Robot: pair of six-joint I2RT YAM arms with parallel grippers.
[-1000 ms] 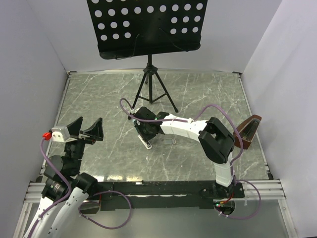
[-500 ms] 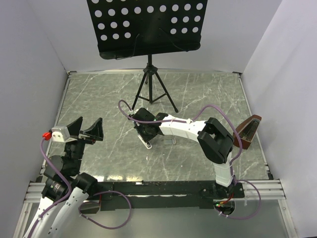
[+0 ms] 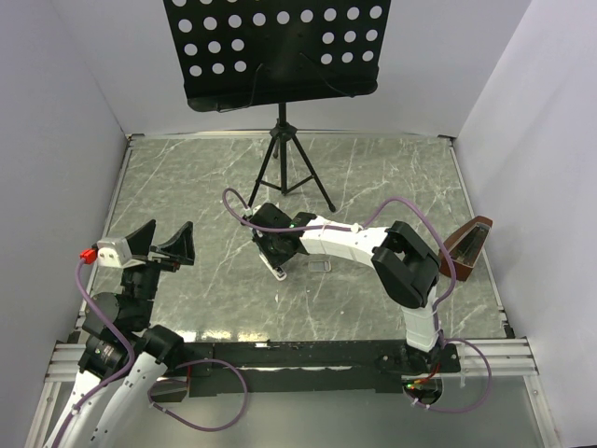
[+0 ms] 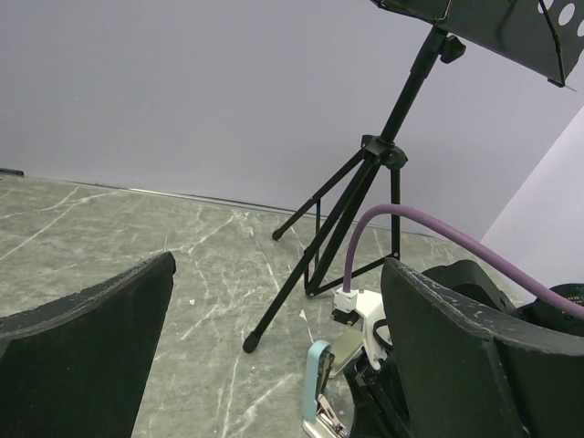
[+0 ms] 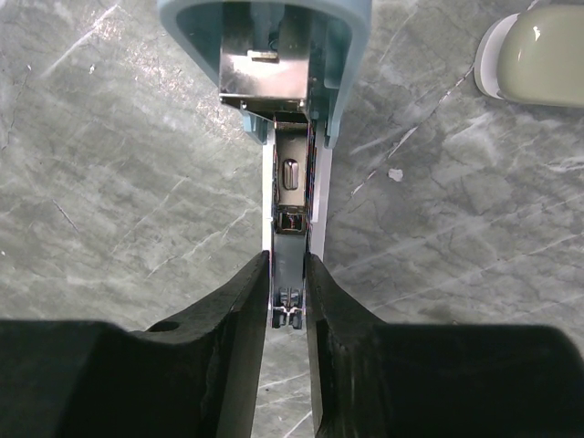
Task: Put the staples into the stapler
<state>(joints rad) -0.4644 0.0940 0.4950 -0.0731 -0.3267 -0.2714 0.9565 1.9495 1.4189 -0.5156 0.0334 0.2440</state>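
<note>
Right hand (image 5: 288, 274) is narrow, fingers (image 5: 239, 328) pinched on either side of the stapler (image 5: 290, 173) at the front end of its metal channel. The grip is on the rail, not the cover. My read: it pins the body down and keeps the track lined up straight under my wrist cam.

The stapler lies flat on the tabletop (image 5: 109, 164), with the light-blue cover swung up and back and the channel facing up. That's loading posture, with the track reachable from above.

A silvery bit (image 5: 289, 315) sits in the channel right between my fingertips (could be the staples strip seating, could be the pusher; this angle doesn't settle it). So I can't say for sure where the staples are.

A pale object (image 5: 538, 55) rests on the tabletop beside the stapler, apart from it, at the edge of the wrist view. It might be the staples box, but it's too cropped to call.

From above, the stapler is mid-tabletop, just in front of the music stand (image 3: 280, 47) tripod legs.

Left hand (image 3: 160, 241) is spread wide, holding nothing, raised at the near-left and well apart from the stapler. Probably parked out of the way, and its cam gets a side look at the stapler.

Cover not yet closed, so I'd call the load unfinished.
</note>
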